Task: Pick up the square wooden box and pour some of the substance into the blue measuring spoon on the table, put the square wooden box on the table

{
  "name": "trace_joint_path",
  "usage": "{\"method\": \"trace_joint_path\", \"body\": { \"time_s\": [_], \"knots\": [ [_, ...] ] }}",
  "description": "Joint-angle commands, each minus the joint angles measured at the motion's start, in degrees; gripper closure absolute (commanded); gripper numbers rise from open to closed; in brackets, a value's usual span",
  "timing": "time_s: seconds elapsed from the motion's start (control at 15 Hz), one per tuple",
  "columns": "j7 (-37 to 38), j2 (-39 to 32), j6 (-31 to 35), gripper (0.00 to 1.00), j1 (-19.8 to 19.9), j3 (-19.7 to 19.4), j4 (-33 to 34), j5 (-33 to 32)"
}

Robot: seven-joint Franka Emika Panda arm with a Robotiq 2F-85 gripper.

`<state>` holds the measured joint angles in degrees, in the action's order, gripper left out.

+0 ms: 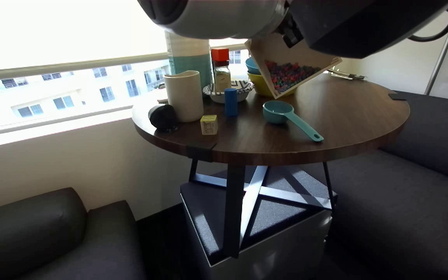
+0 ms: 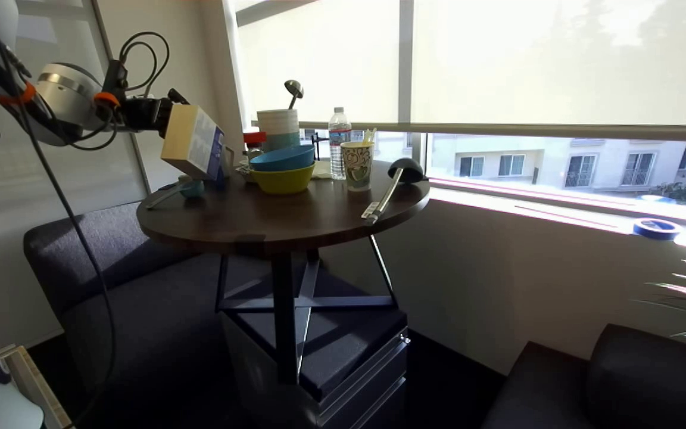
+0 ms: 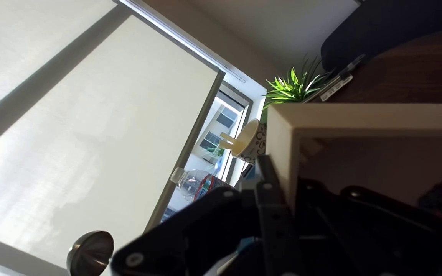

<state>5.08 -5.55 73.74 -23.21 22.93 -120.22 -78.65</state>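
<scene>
While the box [image 1: 274,50] is gripped by the claw [image 3: 285,172], its low corner is pointed toward the blue spoon [image 1: 289,116] just below, right of center in an exterior view.

Glaring blind [image 1: 68,31], sunlit stripes under table [image 1: 348,105], wrist-view jaws seemingly underexposed

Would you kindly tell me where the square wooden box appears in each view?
In an exterior view: the square wooden box is high, right of centre.
In an exterior view: the box is upper left.
Wrist view: the box is right, partly cut off.
Shared landmark: the table, in all three.
</scene>
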Motion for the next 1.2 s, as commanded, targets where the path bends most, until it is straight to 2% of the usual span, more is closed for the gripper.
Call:
{"method": "trace_joint_path", "body": {
  "time_s": [0.0,1.13],
  "knots": [
    [-1.72,1.30,-1.00,0.98,-0.69,0.53,-1.64,-2.36],
    [-1.61,2.68,-0.40,0.98,-0.99,1.36,-4.58,-4.85]
  ]
}}
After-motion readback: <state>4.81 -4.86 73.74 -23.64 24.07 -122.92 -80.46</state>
